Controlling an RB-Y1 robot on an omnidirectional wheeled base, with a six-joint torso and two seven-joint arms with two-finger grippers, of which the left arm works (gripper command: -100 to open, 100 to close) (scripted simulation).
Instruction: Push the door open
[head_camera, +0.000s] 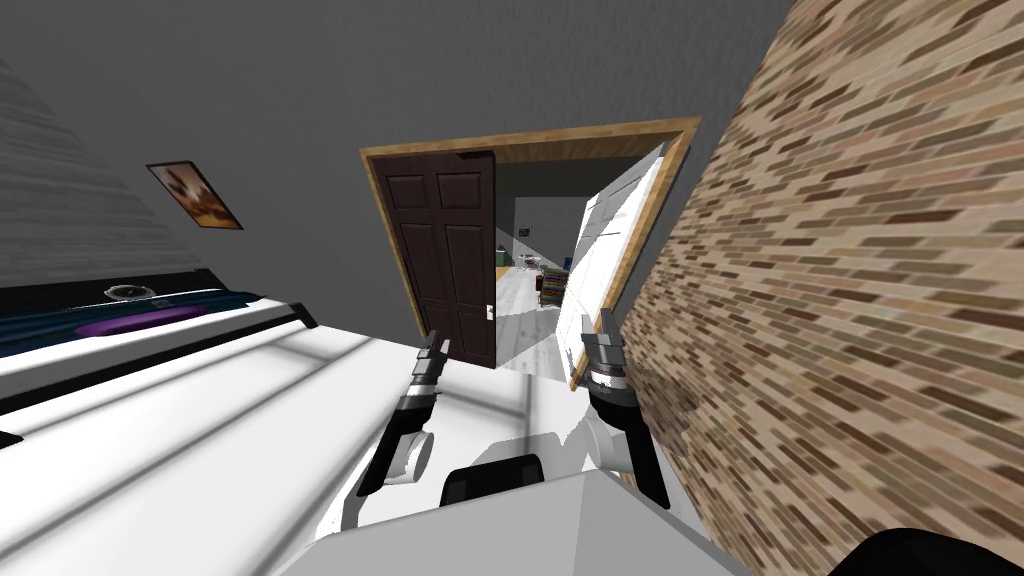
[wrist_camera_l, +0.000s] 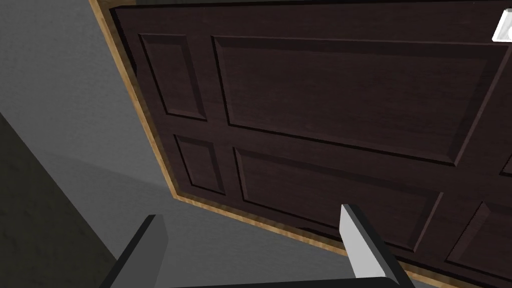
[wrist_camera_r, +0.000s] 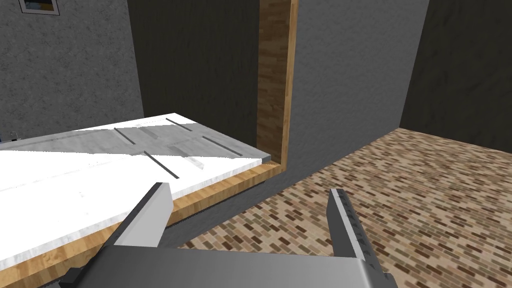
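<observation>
- Low in the middle of the head view, the left gripper (head_camera: 432, 352) and the right gripper (head_camera: 598, 332) each had their fingers spread apart.
- Right of centre, the white door leaf (head_camera: 612, 235) stood open at an angle, with the right gripper just beside its lower edge.
- Left of centre, the dark brown door leaf (head_camera: 445, 250) filled its half of the wooden frame (head_camera: 530, 143), ahead of the left gripper.
- Down the right side ran a brick wall (head_camera: 860, 300); a framed picture (head_camera: 195, 195) hung at upper left.
</observation>
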